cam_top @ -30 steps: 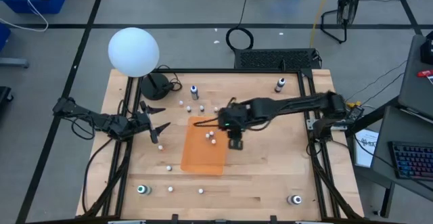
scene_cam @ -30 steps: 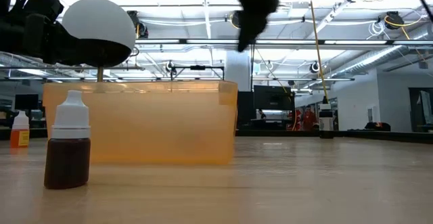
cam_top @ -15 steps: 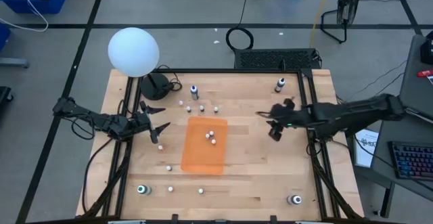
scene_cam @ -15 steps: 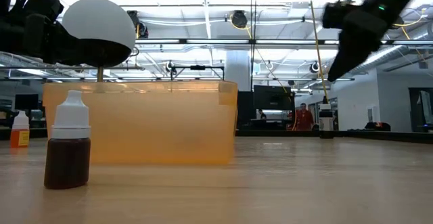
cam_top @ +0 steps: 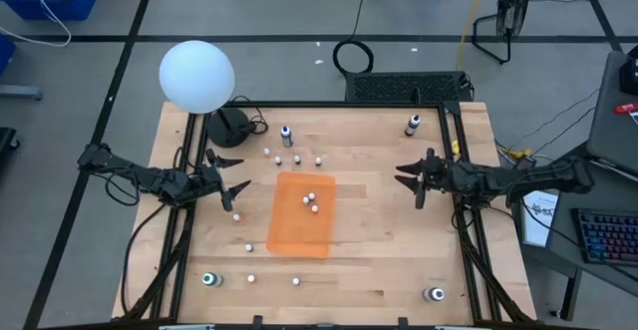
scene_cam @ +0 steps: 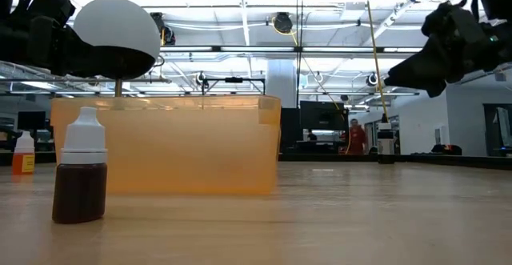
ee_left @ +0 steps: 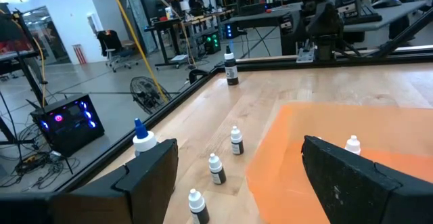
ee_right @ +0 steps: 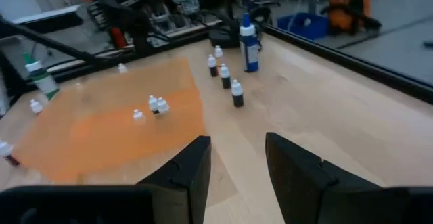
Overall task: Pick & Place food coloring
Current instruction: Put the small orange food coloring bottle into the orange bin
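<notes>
No label or writing is readable on any bottle. The tiny pale food coloring bottles (cam_top: 310,201) are mere specks from overhead: a few lie inside the translucent orange rectangular tray (cam_top: 302,214) at table centre, three stand in a row just beyond its far edge (ee_right: 224,76), beside a taller blue-capped bottle (cam_top: 286,135), and others are scattered near the front edge. In the low view one bottle with brown liquid and a white cap (scene_cam: 81,169) stands close to the camera, in front of the tray wall. The left gripper (cam_top: 231,182) hovers at the left side of the pale wooden table (cam_top: 389,250), fingers spread wide, empty. The right gripper (cam_top: 413,181) hovers at the right side, well apart from the tray, fingers parted, nothing between them. A large white globe (cam_top: 196,76) stands at the far-left corner. Beyond the table lies a workshop with desks and ceiling lights; a distant person (scene_cam: 354,135) is too small to make out.
</notes>
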